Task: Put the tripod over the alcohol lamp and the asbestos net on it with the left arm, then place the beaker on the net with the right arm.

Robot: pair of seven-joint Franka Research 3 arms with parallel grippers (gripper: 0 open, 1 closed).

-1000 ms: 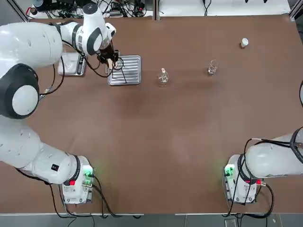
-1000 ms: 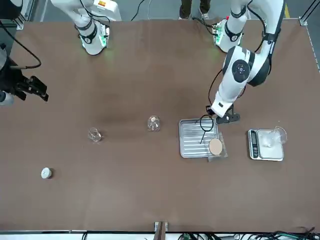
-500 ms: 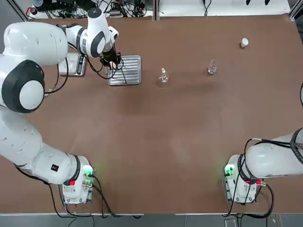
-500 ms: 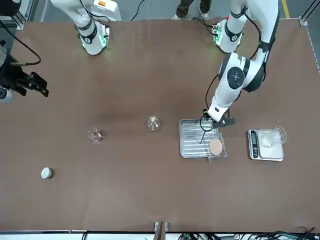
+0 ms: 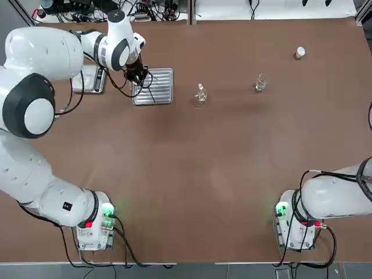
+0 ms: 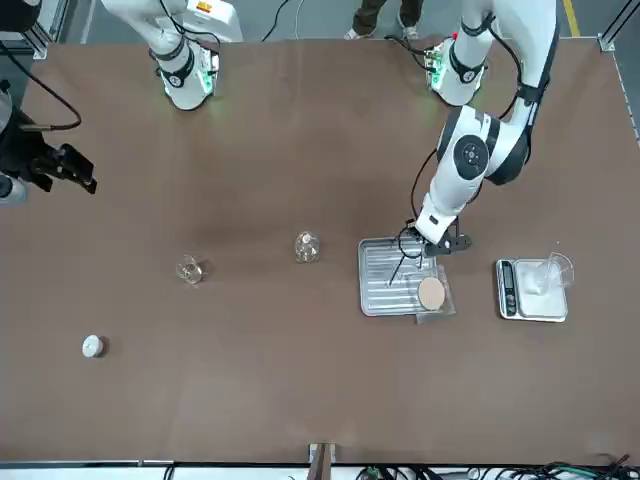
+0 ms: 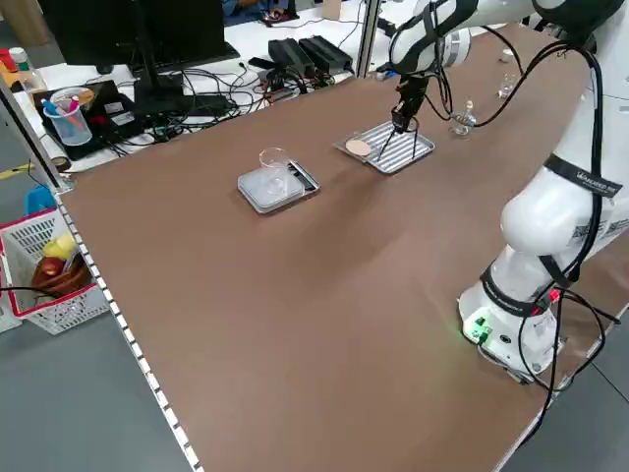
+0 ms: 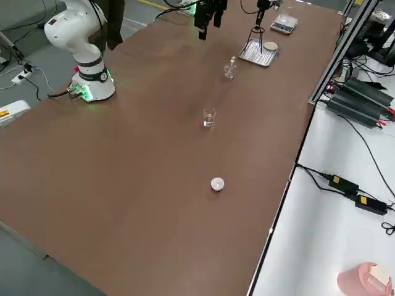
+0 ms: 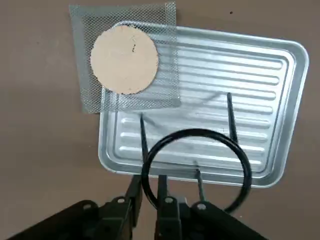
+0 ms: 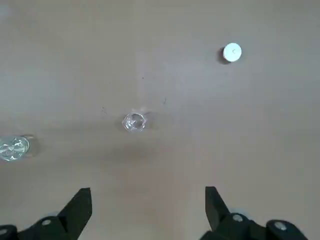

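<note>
The black wire tripod (image 9: 195, 132) stands legs down on the ridged silver tray (image 9: 260, 100) at the far left of the table. My left gripper (image 9: 147, 187) is shut on its ring, which passes between the two fingers (image 9: 163, 196); from the front the gripper (image 6: 428, 240) sits at the tray's near corner. The asbestos net (image 9: 125, 60) lies half on the tray's far corner. The alcohol lamp (image 5: 200, 94) stands mid-table, the beaker (image 5: 261, 83) to its right. My right gripper (image 10: 148, 200) hangs open high above the beaker (image 10: 133, 121).
A white scale (image 6: 532, 288) with a clear glass vessel stands beyond the tray on the robot's left. A small white cap (image 5: 300, 52) sits at the far right. Broad brown tabletop lies bare between the lamp and the arm bases.
The left gripper came down to the tray's near corner and its fingers closed on the tripod ring. The right arm stayed still.
</note>
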